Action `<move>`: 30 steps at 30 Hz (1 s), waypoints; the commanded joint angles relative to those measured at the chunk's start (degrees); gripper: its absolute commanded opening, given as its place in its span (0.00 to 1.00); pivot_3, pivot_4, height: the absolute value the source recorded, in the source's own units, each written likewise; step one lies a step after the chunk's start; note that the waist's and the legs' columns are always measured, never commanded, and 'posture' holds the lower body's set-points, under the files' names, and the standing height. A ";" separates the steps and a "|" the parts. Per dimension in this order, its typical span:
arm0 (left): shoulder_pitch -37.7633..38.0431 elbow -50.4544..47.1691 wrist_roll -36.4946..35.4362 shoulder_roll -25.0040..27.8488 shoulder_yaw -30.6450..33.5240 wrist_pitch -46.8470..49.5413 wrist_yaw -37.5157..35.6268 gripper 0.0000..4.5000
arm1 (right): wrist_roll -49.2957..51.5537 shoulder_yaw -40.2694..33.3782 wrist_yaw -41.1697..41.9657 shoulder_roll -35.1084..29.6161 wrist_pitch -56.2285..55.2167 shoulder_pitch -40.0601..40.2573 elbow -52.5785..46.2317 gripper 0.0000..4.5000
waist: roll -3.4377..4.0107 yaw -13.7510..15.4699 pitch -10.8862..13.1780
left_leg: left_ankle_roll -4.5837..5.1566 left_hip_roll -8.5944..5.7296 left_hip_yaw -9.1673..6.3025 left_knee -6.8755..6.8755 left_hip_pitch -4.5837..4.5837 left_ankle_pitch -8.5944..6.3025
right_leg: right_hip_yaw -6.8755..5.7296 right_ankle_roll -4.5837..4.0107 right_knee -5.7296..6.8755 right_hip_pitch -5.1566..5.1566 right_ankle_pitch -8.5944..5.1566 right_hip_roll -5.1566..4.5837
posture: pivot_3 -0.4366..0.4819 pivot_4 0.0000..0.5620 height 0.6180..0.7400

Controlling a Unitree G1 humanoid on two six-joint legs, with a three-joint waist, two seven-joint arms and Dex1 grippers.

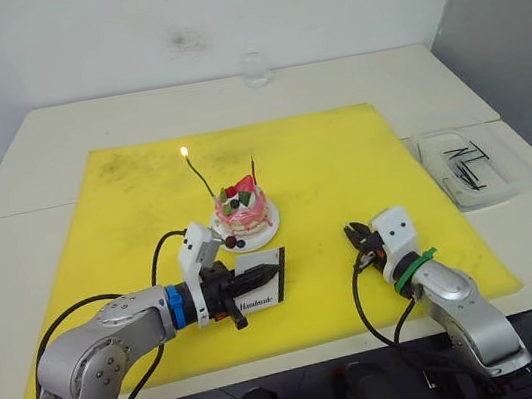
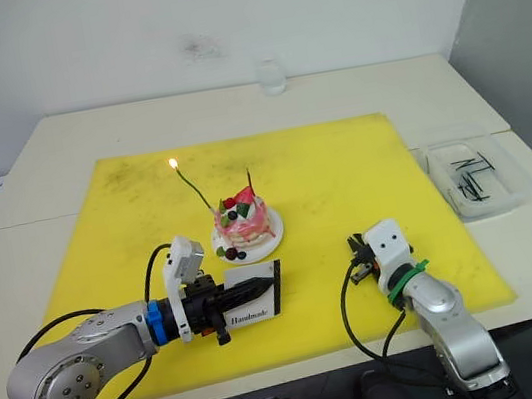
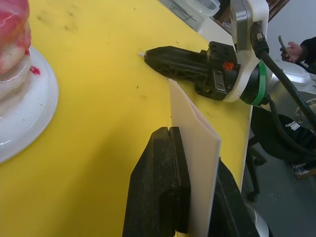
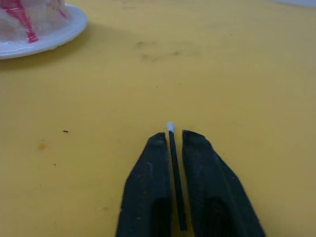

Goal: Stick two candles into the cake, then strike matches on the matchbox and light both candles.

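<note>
Pinching a match [image 4: 172,163], right fingers [image 4: 150,192] sit well to the right of left fingers [image 3: 158,187] clamping the matchbox [image 3: 195,163].

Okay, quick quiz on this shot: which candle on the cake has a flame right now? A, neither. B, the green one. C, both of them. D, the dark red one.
B: a small flame sits at the tip of the green candle, while the dark red candle standing in the cake shows no flame.
</note>
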 commanded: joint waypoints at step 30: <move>-14.48 6.93 -13.66 -8.63 1.98 9.17 10.84 0.00 | 14.71 3.81 25.44 -26.33 20.04 -21.88 -23.66 0.00 | 0.02 0.09 0.02 | 0.00 -0.04 -0.18 0.07 -0.09 0.00 | -0.20 0.01 -0.07 0.07 -0.01 0.01 | 0.48 0.27 0.96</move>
